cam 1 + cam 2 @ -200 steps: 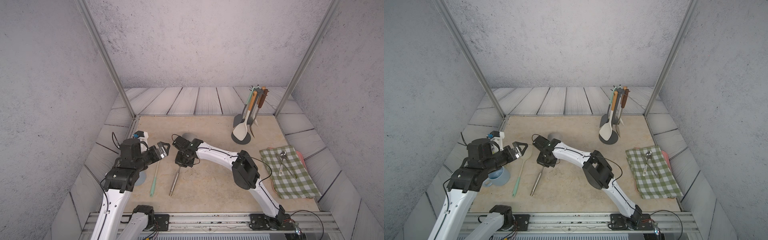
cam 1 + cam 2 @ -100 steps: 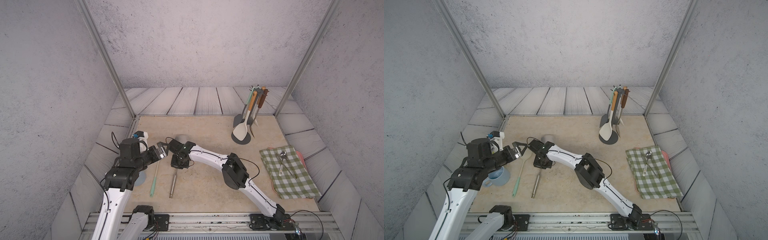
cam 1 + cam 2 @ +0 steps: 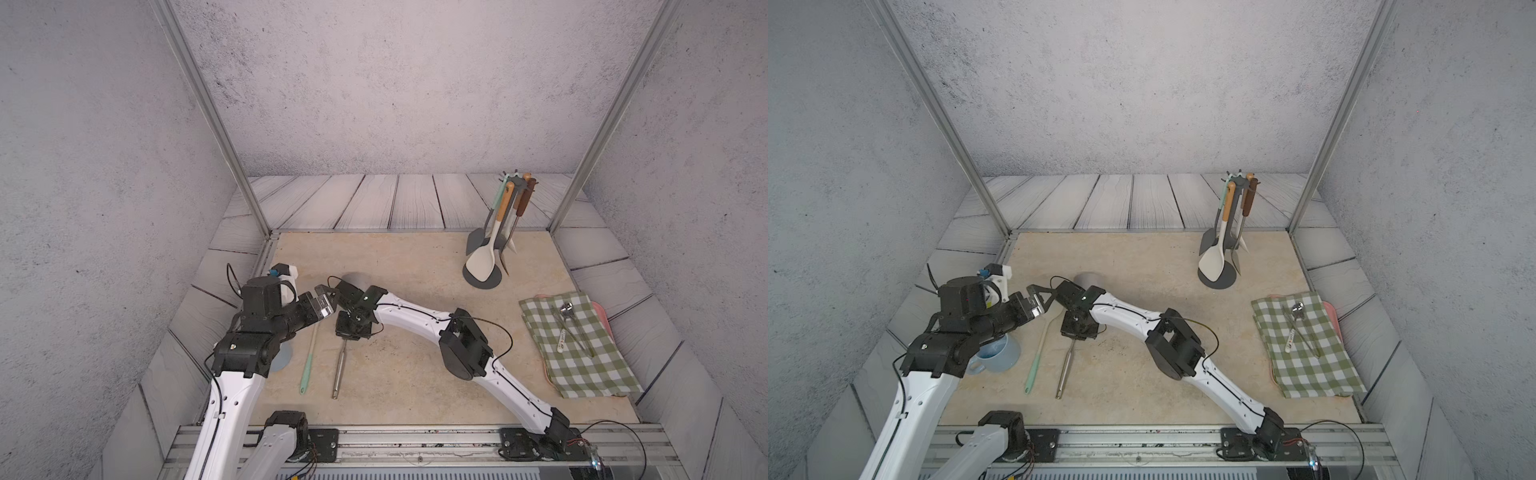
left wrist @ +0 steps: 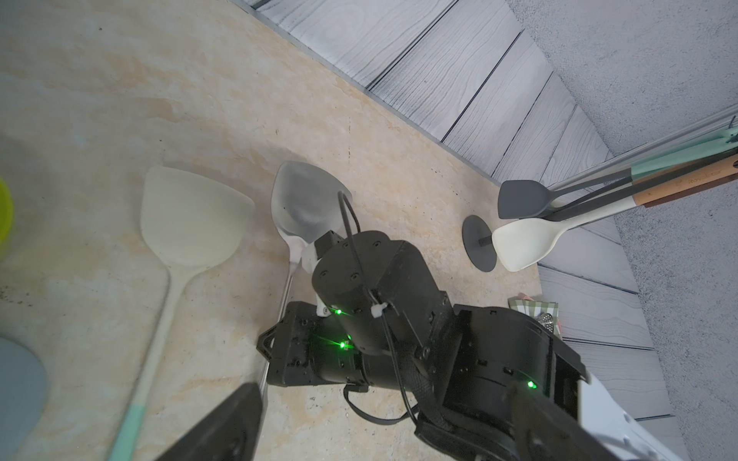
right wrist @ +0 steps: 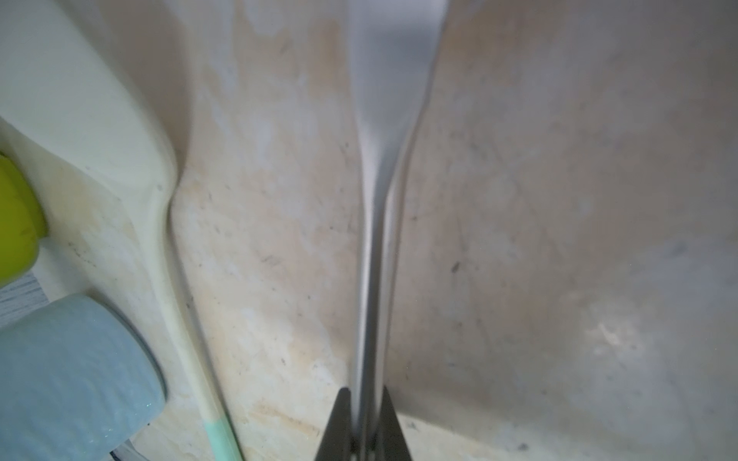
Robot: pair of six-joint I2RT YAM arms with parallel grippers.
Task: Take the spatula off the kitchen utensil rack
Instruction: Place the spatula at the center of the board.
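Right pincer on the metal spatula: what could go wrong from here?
The right pincer is shut on the thin handle of the metal spatula; it could twist or slip. The open left pincer sits very near the right wrist, so the arms could collide. The blue mug under the left arm could get knocked.

A pale blue round mug (image 3: 998, 353) sits on the beige stone tabletop (image 3: 395, 257), over on the left side. Far on the right lies a folded green and white checked cloth (image 3: 582, 365). A pink mat (image 3: 599, 311) peeks out from under it. A shiny metal spoon (image 3: 566, 309) lies on the cloth. Grey wooden planks (image 3: 415, 199) run around the tabletop.
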